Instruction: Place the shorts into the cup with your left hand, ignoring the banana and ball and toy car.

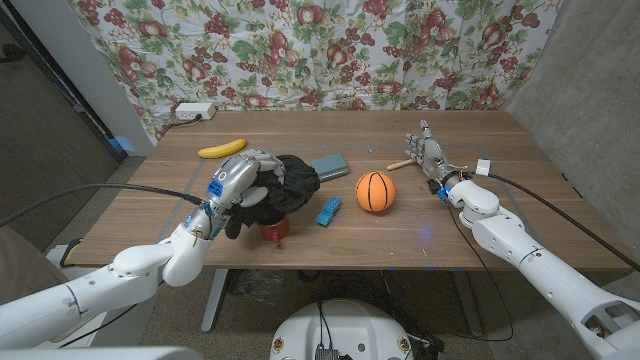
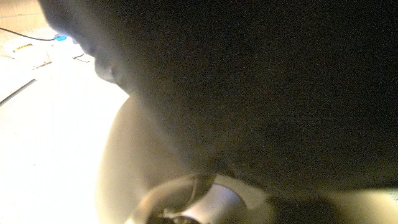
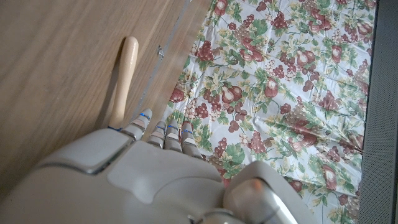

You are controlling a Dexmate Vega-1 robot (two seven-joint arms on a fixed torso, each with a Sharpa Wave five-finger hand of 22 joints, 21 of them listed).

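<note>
The black shorts [image 1: 292,184] are bunched up in my left hand [image 1: 234,186], which grips them from the left side, above the table. Directly under the bundle stands a small red cup [image 1: 272,229], with only its lower part visible below the cloth. Whether the shorts reach inside the cup is hidden. Dark cloth of the shorts [image 2: 261,81] covers most of the left wrist view. My right hand [image 1: 432,156] stands at the table's right, fingers extended and holding nothing; its palm side is seen in the right wrist view.
A banana [image 1: 222,148] lies behind my left hand. An orange ball [image 1: 375,191] and a blue toy car [image 1: 328,211] sit right of the shorts, a grey-blue flat box [image 1: 329,165] behind them. A wooden stick [image 1: 400,164] [image 3: 124,68] lies by my right hand.
</note>
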